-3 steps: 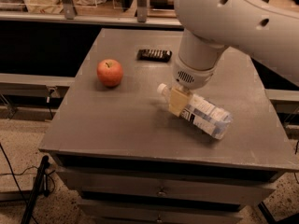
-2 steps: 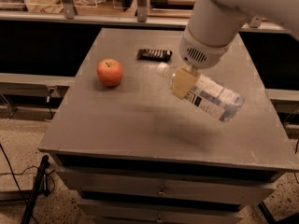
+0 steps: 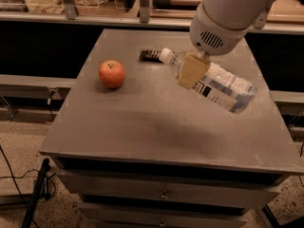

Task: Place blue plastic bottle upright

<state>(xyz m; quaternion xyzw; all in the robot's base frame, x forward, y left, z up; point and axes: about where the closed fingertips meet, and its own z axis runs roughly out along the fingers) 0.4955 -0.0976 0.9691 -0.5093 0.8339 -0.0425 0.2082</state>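
the bottle (image 3: 225,87) hangs tilted, clamped near its neck by the gripper (image 3: 192,71), above the table (image 3: 142,127); arm enters from upper right.

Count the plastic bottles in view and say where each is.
1. The clear bluish plastic bottle hangs tilted above the grey table, right of the red apple, held by the gripper near its neck.
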